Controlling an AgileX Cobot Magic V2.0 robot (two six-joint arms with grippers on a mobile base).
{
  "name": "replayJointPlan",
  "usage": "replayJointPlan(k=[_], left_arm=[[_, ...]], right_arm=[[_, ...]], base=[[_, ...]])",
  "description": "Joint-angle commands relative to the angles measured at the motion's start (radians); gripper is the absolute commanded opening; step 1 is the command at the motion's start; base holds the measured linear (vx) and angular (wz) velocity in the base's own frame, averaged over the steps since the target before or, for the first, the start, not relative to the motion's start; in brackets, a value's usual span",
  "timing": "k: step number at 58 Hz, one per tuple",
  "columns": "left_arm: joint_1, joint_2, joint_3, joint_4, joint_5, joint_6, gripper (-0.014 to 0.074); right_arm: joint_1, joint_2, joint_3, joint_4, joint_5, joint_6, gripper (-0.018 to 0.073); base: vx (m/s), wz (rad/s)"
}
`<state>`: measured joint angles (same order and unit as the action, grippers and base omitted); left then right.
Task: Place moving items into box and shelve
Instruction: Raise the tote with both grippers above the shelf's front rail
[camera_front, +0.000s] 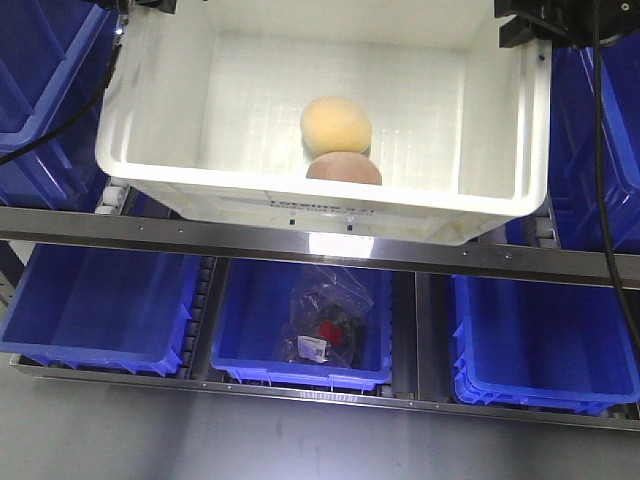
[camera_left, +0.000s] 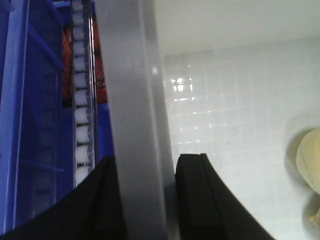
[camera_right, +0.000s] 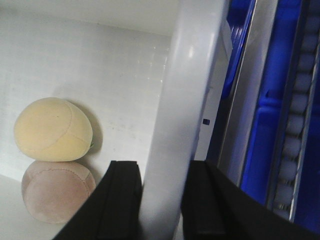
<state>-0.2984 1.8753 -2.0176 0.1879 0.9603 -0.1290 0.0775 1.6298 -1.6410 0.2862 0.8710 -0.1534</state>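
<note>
A metal shelving rack (camera_front: 300, 243) with horizontal steel rails and roller tracks filled the front view, its lower level lined with blue rectangular plastic bins (camera_front: 95, 312) set side by side. The large white rectangular plastic crate (camera_front: 150, 110) sat above that level, its near edge over the front rail and its black print showing faintly on the front wall; more blue bins stood beside it on both sides. The crate was carried between the two arms. The left gripper (camera_left: 145, 200) was clamped on the crate's left rim, one black finger outside the wall and one inside, as the left wrist view showed. The right gripper (camera_right: 160, 200) was likewise clenched on the right rim, its black fingers (camera_right: 120, 200) pressing the wall from either side. Inside the crate, on the floor near the front wall, lay the pale yellow rounded stitched soft ball (camera_front: 335, 124) and the reddish-pink rounded stitched soft ball (camera_front: 343, 169), touching each other, the yellow one behind and partly above the pink one in the front view. In the middle blue bin of the lower level lay a clear plastic bag (camera_front: 325, 318) holding small red and black parts, with a small white label on it.
</note>
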Motion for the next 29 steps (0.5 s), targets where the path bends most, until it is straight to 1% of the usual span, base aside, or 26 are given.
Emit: replayJointPlan(k=[1,8,13,22,29], left_arm=[[-0.001,-0.045,-0.034,0.088,-0.165,0.002,0.0002],[-0.001,-0.027,-0.034,0.133,-0.176,-0.021,0.0002],[-0.001,-0.019,-0.034,0.171,-0.195,-0.056,0.0002],[-0.001,-0.007,-0.034,0.236,-0.232,-0.102,0.0002],[-0.001,0.009,-0.034,0.257,-0.241,-0.11,0.0002]], right_arm=[[0.002,-0.06,-0.047,0.073,-0.167,-0.055,-0.0003],[0.002,-0.049,-0.047,0.086,-0.212,-0.082,-0.0002],[0.002,-0.034,-0.047,0.099,-0.241,-0.102,-0.0002],[0.002,-0.001,-0.047,0.173,-0.269,-0.182,-0.0002],[0.002,0.023,-0.047,0.224,-0.29,-0.24,-0.0002]], base=[[0.0,0.0],[0.0,0.0],[0.0,0.0],[0.0,0.0],[0.0,0.0]])
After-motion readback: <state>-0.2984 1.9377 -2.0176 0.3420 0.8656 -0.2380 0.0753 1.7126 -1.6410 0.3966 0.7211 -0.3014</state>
